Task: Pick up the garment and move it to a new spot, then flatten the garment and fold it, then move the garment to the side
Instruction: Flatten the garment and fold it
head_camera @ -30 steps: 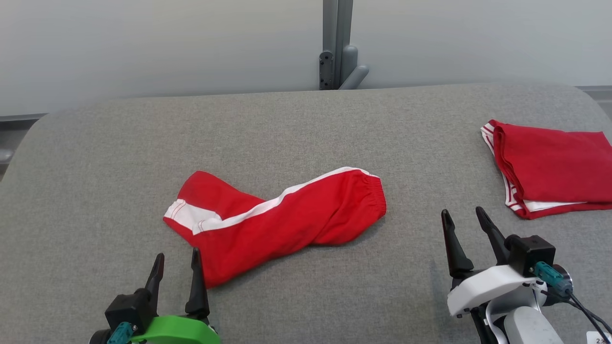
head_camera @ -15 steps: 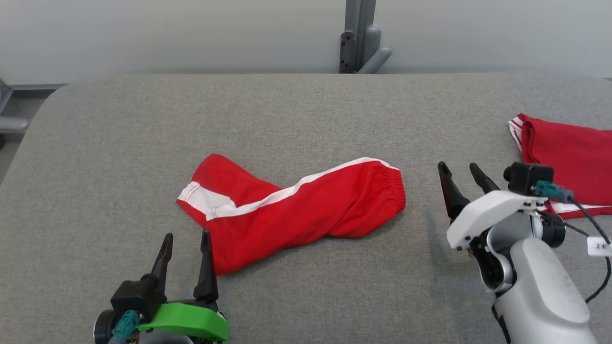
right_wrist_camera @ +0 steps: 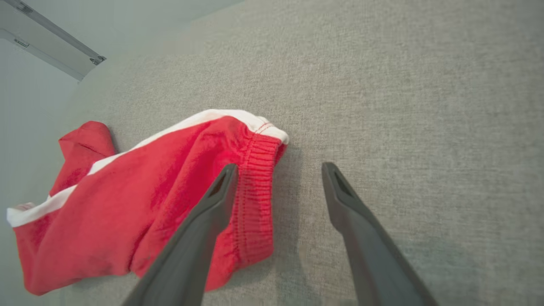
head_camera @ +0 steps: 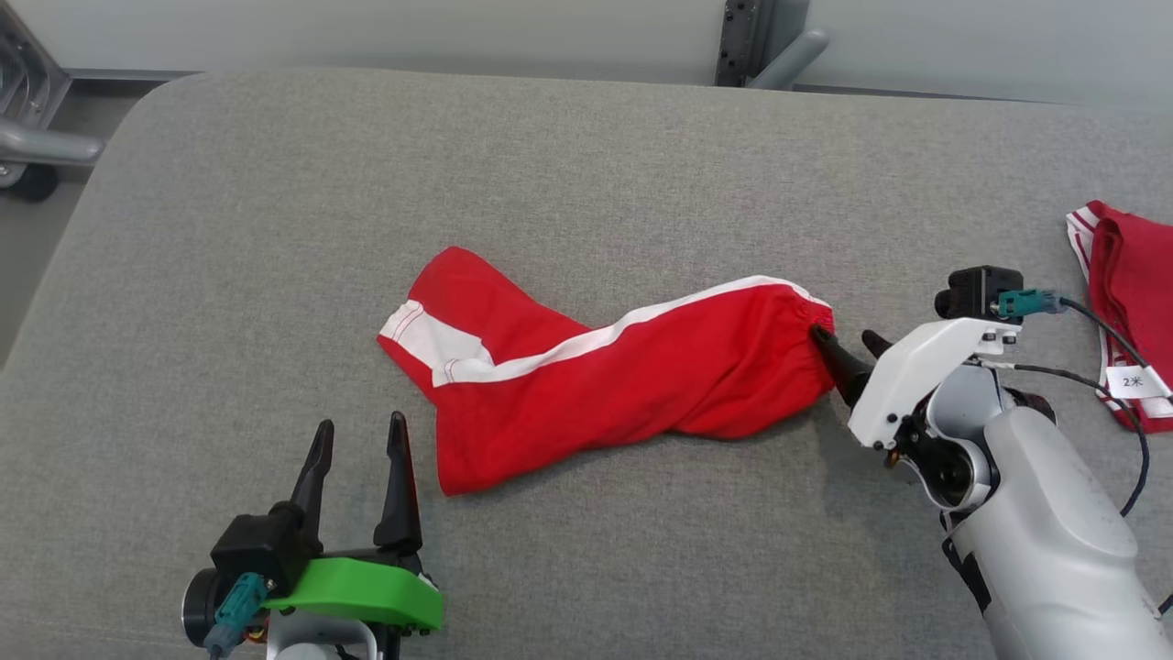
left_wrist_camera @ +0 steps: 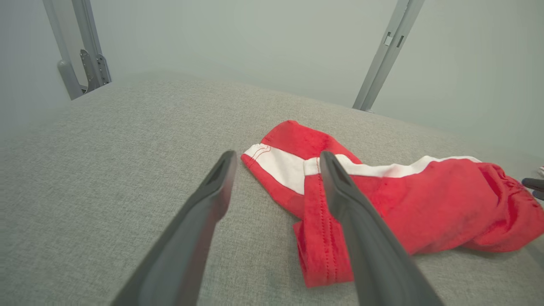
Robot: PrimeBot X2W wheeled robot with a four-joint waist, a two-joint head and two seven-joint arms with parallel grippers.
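The red cloth garment with a white side stripe [head_camera: 623, 385] looks soft and matt, and its gathered waistband at the right gripper [head_camera: 842, 334] is ribbed. Under both grippers the grey tabletop covering [head_camera: 550, 183] is a coarse, matt woven fabric. The left gripper [head_camera: 361, 422] has dull black plastic fingers [head_camera: 400, 495] and a smooth green plastic cover [head_camera: 353, 591] with a slight sheen. The right gripper carries a smooth white plastic cover [head_camera: 916, 376].

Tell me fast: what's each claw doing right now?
Left claw: open, empty, beside the shorts.
Right claw: open, gripping nothing, fingertips at the shorts' waistband.
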